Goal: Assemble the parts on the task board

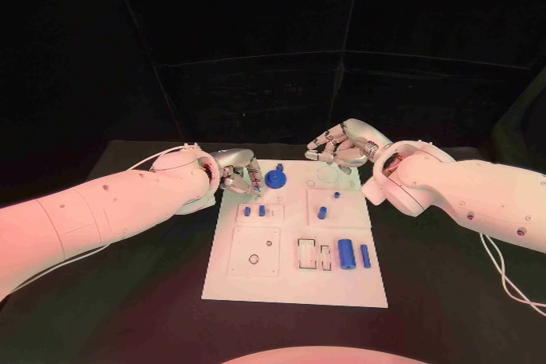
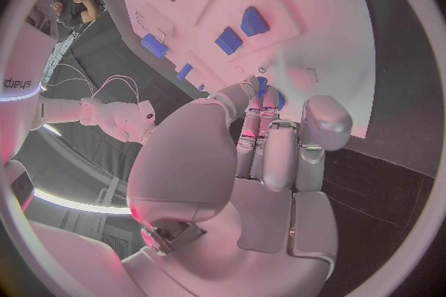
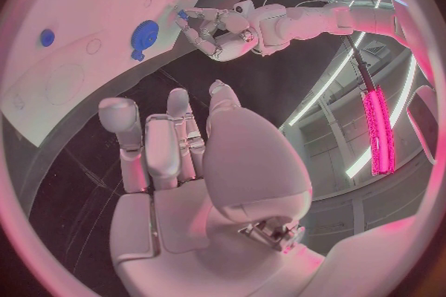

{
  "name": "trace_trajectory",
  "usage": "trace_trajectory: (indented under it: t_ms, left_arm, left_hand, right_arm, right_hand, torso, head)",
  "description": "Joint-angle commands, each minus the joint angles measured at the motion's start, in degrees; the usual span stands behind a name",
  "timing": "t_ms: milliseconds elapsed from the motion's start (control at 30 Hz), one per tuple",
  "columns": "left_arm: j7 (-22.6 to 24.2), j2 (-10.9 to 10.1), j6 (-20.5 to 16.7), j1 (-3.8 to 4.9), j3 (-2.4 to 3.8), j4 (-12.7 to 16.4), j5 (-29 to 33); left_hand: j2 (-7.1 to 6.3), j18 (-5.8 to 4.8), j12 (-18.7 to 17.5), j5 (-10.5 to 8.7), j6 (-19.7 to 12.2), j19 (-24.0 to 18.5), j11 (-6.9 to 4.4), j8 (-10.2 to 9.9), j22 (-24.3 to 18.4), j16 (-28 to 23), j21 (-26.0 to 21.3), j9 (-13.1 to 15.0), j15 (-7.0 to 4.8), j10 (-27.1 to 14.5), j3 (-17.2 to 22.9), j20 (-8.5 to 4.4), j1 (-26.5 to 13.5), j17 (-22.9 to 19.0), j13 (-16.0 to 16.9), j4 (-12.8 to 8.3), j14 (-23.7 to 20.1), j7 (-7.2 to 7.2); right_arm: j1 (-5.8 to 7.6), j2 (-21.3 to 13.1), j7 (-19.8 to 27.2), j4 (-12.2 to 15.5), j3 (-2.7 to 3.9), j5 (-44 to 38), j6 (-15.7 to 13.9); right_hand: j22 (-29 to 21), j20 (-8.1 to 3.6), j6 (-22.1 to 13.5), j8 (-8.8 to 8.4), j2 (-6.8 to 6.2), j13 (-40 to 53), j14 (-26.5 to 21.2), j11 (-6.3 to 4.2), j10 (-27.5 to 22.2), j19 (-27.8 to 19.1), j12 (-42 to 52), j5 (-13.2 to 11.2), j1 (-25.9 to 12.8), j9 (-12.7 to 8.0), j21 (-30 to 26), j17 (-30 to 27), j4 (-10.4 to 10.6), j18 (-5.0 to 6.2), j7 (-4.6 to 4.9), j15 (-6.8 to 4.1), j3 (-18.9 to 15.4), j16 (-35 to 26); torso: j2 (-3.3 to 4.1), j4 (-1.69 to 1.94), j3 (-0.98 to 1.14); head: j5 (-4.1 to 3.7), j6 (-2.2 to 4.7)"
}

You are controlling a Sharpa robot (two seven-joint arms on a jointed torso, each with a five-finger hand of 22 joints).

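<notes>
The left hand (image 1: 237,174) hovered with fingers loosely curled, holding a small blue part at the fingertips, over the white task board (image 1: 293,289) beside a round blue part (image 1: 278,178). The right hand (image 1: 339,148), fingers apart and holding nothing, hung past the board's far edge above the black counter (image 1: 136,301).

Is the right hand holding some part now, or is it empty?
Empty. The right hand hangs above the far edge of the task board, and the right wrist view shows its fingers straight and apart with nothing between them.
</notes>
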Motion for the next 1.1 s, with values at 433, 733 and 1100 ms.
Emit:
trace_trajectory:
  t_ms: [433, 733, 1100]
  left_arm:
    - [-0.51, 1.06, 1.84, -0.17, 0.0, -1.21, -0.38]
    - [-0.48, 1.37, 2.3, -0.32, -0.3, -1.31, -0.38]
    - [-0.75, 1.69, 3.03, -0.38, -1.03, -1.66, -0.38]
  left_hand:
    - [0.08, -0.58, -0.27, 0.02, 0.37, 0.14, -0.06, -0.27, -0.19, -0.03, -0.17, -0.11, -0.12, 0.46, 0.25, -0.05, -0.66, -0.34, -0.14, 0.2, 0.09, -0.05]
    - [0.07, -0.55, -0.31, 0.01, 0.4, 0.07, -0.05, -0.3, -0.33, -0.17, -0.32, -0.12, -0.12, 0.51, 0.24, -0.05, -0.73, -0.63, -0.15, 0.23, 0.01, -0.05]
    - [-0.07, -0.53, -0.45, 0.01, 0.4, -0.01, -0.05, -0.4, -0.42, -0.22, -0.43, -0.16, -0.11, 0.54, 0.19, -0.03, -0.82, -0.76, -0.21, 0.2, -0.07, -0.06]
  right_arm:
    - [0.09, 0.16, 0.62, -0.03, 0.03, 0.12, -0.3]
    - [0.09, 0.2, 0.61, -0.07, 0.03, 0.12, -0.26]
    - [0.09, 0.22, 0.61, -0.09, 0.03, 0.12, -0.25]
  right_hand:
    - [-0.1, -0.09, -0.38, 0.18, 0.74, -0.02, -0.06, 0.03, -0.17, -0.31, 0.01, 0.26, -0.02, 0.07, -0.39, -0.06, 0.05, 1.12, 0.06, 0.16, -0.3, -0.29]
    - [-0.1, -0.09, -0.38, 0.18, 0.74, -0.02, -0.06, 0.03, -0.17, -0.31, 0.01, 0.26, -0.02, 0.07, -0.39, -0.06, 0.05, 1.12, 0.06, 0.16, -0.3, -0.29]
    - [-0.1, -0.09, -0.38, 0.18, 0.74, -0.02, -0.06, 0.03, -0.17, -0.31, 0.01, 0.26, -0.02, 0.07, -0.39, -0.06, 0.05, 1.12, 0.06, 0.16, -0.3, -0.29]
  torso:
    - [-0.02, 0.07, 0.0]
    - [-0.03, 0.04, 0.01]
    - [-0.04, 0.05, 0.02]
  head:
    - [-0.03, -0.17]
    - [-0.03, -0.25]
    - [-0.08, -0.3]
